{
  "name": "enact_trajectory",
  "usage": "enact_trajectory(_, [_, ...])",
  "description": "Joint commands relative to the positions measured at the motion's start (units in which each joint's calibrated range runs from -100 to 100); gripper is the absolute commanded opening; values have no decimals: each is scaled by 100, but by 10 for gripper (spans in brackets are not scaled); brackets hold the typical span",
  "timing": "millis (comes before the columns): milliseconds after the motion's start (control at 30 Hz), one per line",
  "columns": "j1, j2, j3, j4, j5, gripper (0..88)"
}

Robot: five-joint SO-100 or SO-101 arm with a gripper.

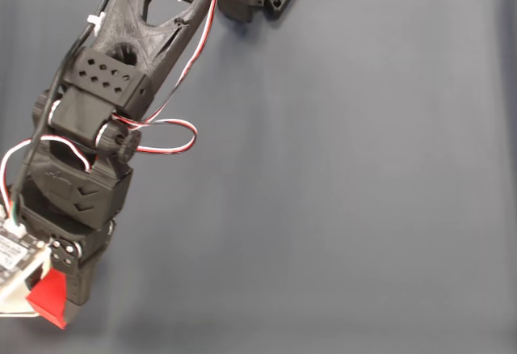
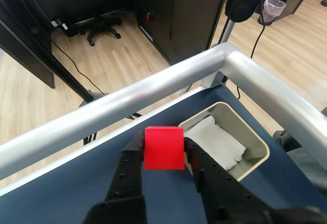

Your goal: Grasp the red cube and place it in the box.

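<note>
The gripper (image 2: 164, 155) is clamped on the red cube (image 2: 164, 148), bright and matte-faced, holding it above the dark blue surface (image 2: 61, 193) just beside the beige, white-lined box (image 2: 254, 141) at the corner.

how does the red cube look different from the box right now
The red cube is bright red with solid faces; the box is beige, open-topped, with white inside. In the wrist view the cube looks narrower than the box. The cube is clamped between the gripper fingers, while the box sits on the blue table near its railed corner. Both are small and boxy.
</note>
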Motion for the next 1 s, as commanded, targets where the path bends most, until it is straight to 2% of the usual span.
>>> enact_trajectory(0, [166,-71,-348,-33,-20,70])
enact_trajectory(967, [727,527,-1115,-139,73,70])
